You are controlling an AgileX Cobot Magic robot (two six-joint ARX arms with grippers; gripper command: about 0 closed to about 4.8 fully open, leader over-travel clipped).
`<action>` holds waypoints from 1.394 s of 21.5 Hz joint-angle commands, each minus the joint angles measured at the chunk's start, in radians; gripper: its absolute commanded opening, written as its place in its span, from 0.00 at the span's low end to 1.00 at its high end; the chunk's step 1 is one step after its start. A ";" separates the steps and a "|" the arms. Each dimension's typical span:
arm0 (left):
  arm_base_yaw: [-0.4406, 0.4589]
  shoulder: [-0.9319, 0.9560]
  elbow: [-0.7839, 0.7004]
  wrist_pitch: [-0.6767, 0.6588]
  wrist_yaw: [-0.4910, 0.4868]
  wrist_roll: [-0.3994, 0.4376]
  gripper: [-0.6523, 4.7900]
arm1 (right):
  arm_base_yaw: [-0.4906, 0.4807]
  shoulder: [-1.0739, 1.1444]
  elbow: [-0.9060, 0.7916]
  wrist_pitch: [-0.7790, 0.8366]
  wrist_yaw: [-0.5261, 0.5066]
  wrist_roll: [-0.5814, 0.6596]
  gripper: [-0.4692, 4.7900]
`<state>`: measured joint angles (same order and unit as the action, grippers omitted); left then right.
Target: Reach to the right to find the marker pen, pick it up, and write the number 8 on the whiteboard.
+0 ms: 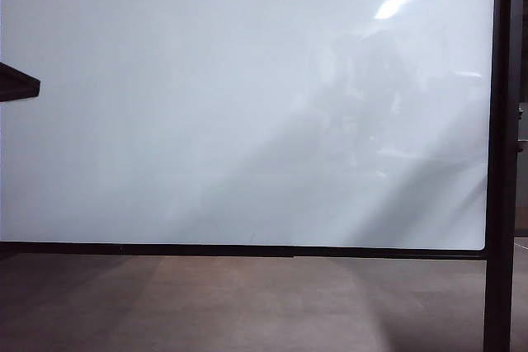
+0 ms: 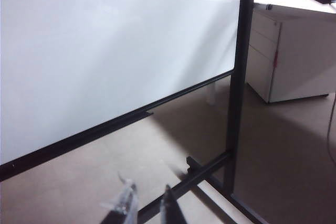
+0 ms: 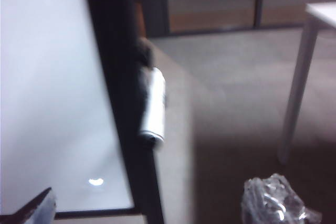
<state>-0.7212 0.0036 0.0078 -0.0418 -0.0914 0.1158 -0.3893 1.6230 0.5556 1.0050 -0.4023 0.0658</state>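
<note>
The whiteboard (image 1: pixel 206 105) fills the exterior view, glossy white, with a thin black frame and a black post (image 1: pixel 499 162) on its right. No number 8 is in view. Only my left gripper's dark tip shows in the exterior view. In the right wrist view a blurred white cylinder with a dark end, seemingly the marker pen (image 3: pixel 152 108), sits against the post (image 3: pixel 118 66) beside the board (image 3: pixel 47 77). My right gripper (image 3: pixel 157 203) is wide open and empty, short of the pen, its plastic-wrapped fingertips (image 3: pixel 273 200) far apart. My left gripper (image 2: pixel 147 195) hangs over the floor before the board (image 2: pixel 105 51), with a narrow empty gap.
A white drawer cabinet (image 2: pixel 294 51) stands beyond the post (image 2: pixel 239 77). The stand's black foot bar (image 2: pixel 205 174) crosses the floor near my left gripper. A white table leg (image 3: pixel 296 87) rises to the right of the pen. My left gripper's dark tip (image 1: pixel 16 84) juts in at the exterior view's left edge.
</note>
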 commanded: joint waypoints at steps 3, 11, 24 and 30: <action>0.003 0.000 0.000 0.000 -0.001 0.001 0.24 | 0.022 0.207 0.158 0.112 -0.046 -0.021 0.95; 0.003 0.000 0.000 -0.003 0.005 0.001 0.24 | 0.037 0.381 0.349 0.126 -0.074 0.005 0.95; 0.003 0.000 0.001 -0.003 0.005 0.001 0.24 | 0.073 0.479 0.410 0.129 -0.064 0.015 0.88; 0.003 0.000 0.000 -0.003 0.005 0.001 0.24 | 0.087 0.481 0.438 0.124 -0.064 0.017 0.66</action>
<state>-0.7181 0.0029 0.0078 -0.0494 -0.0898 0.1158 -0.3027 2.1098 0.9905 1.1168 -0.4664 0.0807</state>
